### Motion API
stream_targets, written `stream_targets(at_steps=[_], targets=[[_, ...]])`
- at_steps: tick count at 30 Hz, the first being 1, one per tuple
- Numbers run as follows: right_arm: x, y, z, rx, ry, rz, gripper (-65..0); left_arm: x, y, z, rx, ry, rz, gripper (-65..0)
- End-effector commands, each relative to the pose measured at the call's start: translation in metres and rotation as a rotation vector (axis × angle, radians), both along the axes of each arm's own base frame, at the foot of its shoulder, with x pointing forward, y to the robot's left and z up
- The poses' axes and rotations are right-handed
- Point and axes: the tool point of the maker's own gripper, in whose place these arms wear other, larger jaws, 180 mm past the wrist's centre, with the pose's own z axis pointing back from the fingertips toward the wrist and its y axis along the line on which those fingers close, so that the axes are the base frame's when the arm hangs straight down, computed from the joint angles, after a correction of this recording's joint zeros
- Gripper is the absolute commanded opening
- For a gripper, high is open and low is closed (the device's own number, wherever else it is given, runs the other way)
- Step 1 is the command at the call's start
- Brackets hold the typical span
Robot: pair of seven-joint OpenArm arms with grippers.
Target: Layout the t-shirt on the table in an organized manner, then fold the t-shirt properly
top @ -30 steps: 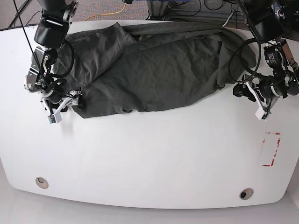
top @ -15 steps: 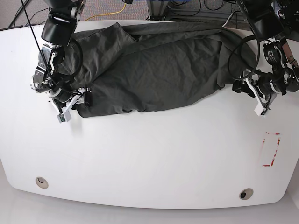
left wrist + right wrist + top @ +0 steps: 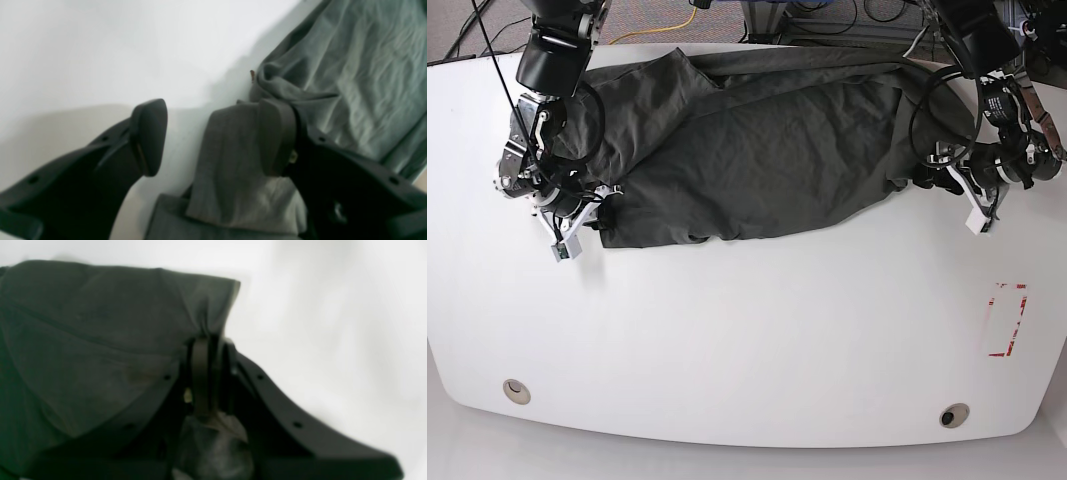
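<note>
T-shirt [image 3: 757,150] lies crumpled across the bench [image 3: 747,340] toward twelve o'clock: soft, light, limp cloth that sags unless held by its edges. Right gripper [image 3: 208,373] pinches its nine o'clock corner; left gripper [image 3: 213,136] stands spread over the three o'clock hem.

right pincer [image 3: 208,373]: clamped on t-shirt [image 3: 100,340] corner | table [image 3: 333,323]: white, bare beside

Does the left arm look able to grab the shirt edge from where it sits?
Probably yes: the left gripper stands open, a fold of the t-shirt already lies between its jaws, and nothing blocks it on the table.
</note>
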Motion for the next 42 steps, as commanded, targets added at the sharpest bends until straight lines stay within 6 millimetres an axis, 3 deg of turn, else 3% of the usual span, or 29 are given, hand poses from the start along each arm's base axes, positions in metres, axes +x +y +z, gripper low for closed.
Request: stream_targets(at_steps=[1,4,19,26,29,33,35,39,42], targets=[[0.006,-0.006,0.008,-0.017,-0.017,0.002,-58.0,0.001,0.000,-0.007,-0.037,0.016,0.014,-24.6],[0.005,-0.006,0.007,-0.017,-0.016,0.002,-58.0,0.002,-0.012,-0.014,-0.099,0.030,0.020,-23.6],[0.005,-0.006,0.008,-0.017,-0.017,0.002,-57.9,0.008,-0.059,-0.009,-0.229,0.008,-0.093,-24.0],[0.005,-0.006,0.008,-0.017,-0.017,0.002,-57.9,0.002,-0.062,-0.009,-0.238,0.016,-0.123,-25.0],[0.005,-0.006,0.008,-0.017,-0.017,0.002,-57.9,0.001,-0.062,-0.009,-0.220,0.026,-0.149,-31.9],[0.006,-0.006,0.008,-0.017,-0.019,0.002,-58.2,0.001,-0.065,-0.011,-0.219,0.031,-0.161,-51.9],[0.007,-0.006,0.009,-0.017,-0.020,0.002,-58.3,0.001,-0.065,-0.011,-0.219,0.029,-0.161,-58.2],[0.008,-0.006,0.010,-0.017,-0.023,0.002,-58.5,0.003,-0.063,-0.010,-0.193,0.027,-0.166,-59.7],[0.008,-0.006,0.010,-0.018,-0.025,0.002,-58.5,0.016,-0.060,0.003,-0.153,-0.026,-0.176,-59.7]])
